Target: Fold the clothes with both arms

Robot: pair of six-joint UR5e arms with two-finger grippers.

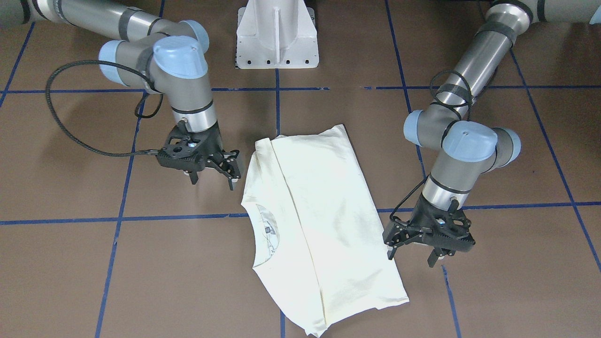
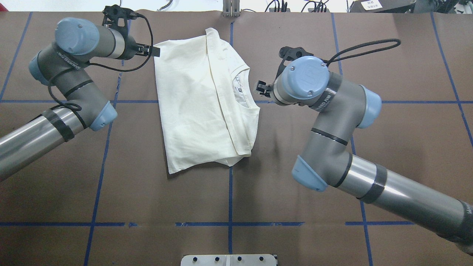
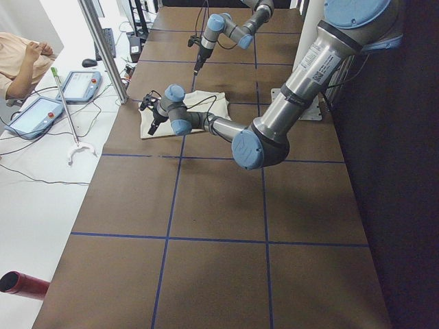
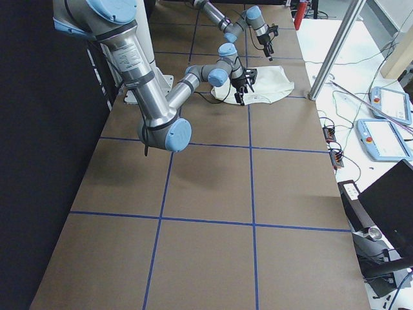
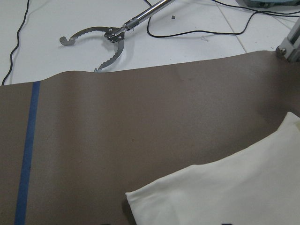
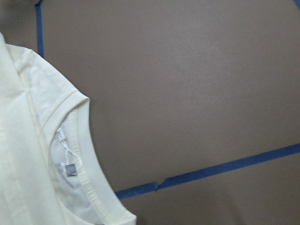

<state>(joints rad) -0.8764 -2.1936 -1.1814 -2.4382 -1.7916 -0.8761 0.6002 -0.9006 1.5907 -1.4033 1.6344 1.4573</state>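
The clothes are one cream-white shirt (image 1: 324,211), folded lengthwise and lying flat with its plain side up. Its collar (image 6: 89,159) and neck label show at one long edge. My left gripper (image 1: 411,258) hovers open beside the shirt's edge opposite the collar, near a far corner (image 2: 162,48), with nothing between its fingers. My right gripper (image 1: 212,182) is open too, just off the collar side (image 2: 255,107) and clear of the cloth. The left wrist view shows a shirt corner (image 5: 225,197). The print is hidden.
The white pedestal base (image 1: 277,37) stands at the table's robot side. Blue tape lines (image 2: 230,192) grid the brown table. Past the far edge lie a metal grabber tool (image 5: 101,40), teach pendants (image 3: 75,86) and a metal post (image 3: 103,48); a seated person (image 3: 20,58) is there.
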